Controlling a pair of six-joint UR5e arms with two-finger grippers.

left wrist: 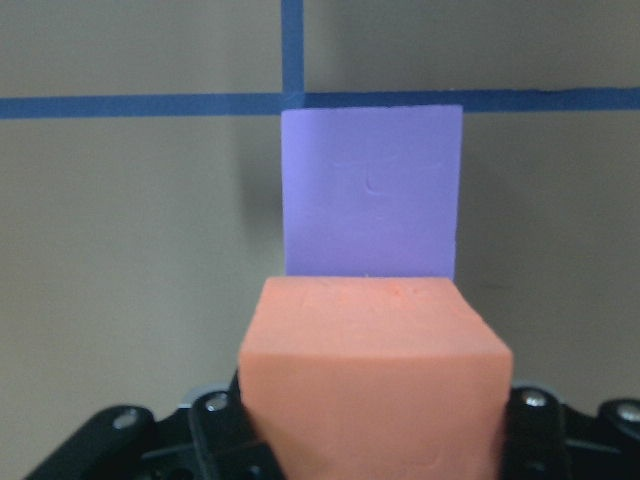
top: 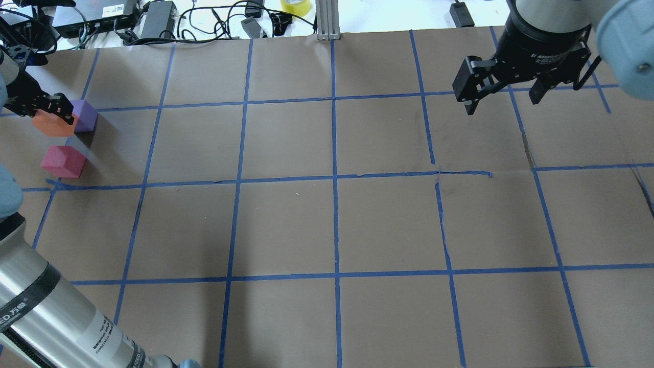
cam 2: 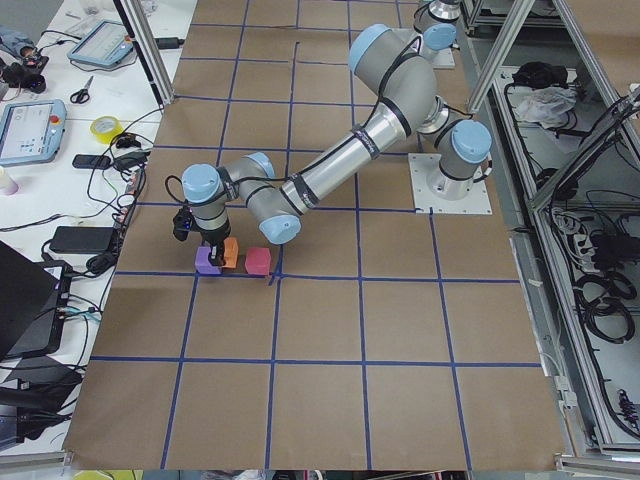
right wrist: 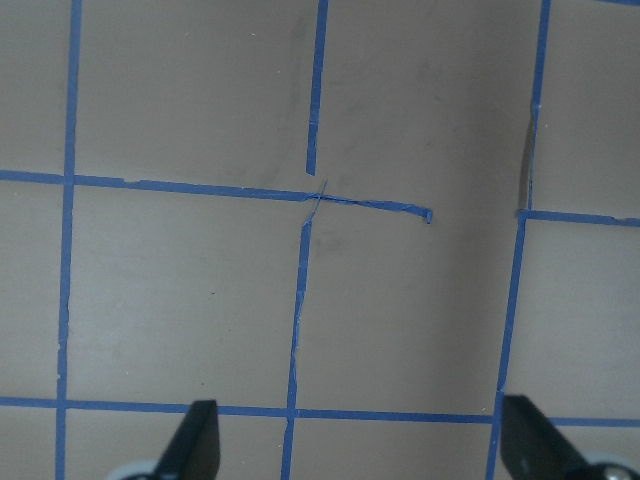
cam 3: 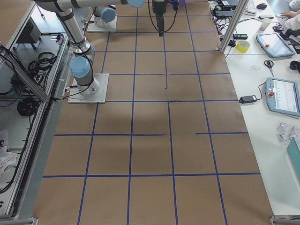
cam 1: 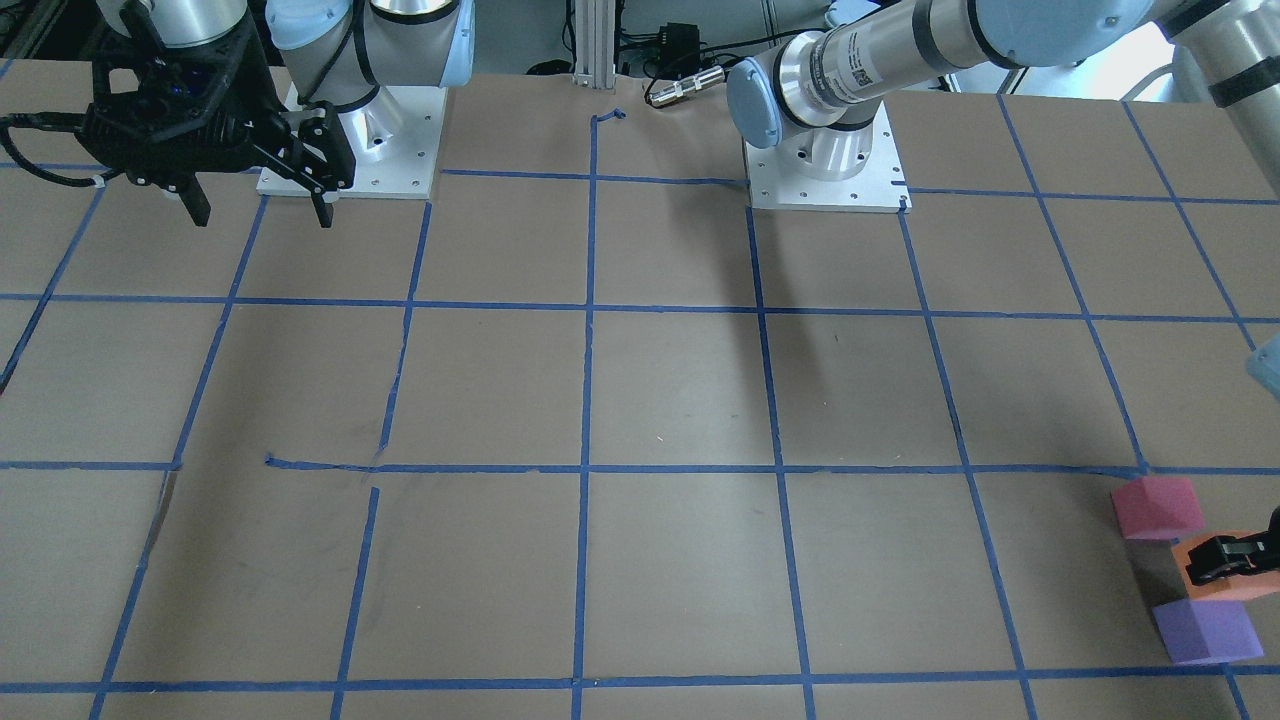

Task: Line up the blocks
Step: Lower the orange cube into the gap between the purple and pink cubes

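left arm (top: 36,306) silver tube, near left, overhead view: printed "ED" plus two Chinese characters, start cut off by the picture's edge
same tube, small sticker lower down: print too small to read
left arm, front-facing view, white sticker (cam 1: 852,62): square code and fine print, unreadable
right gripper (top: 503,105) black body, far right: white lettering, too blurred to read
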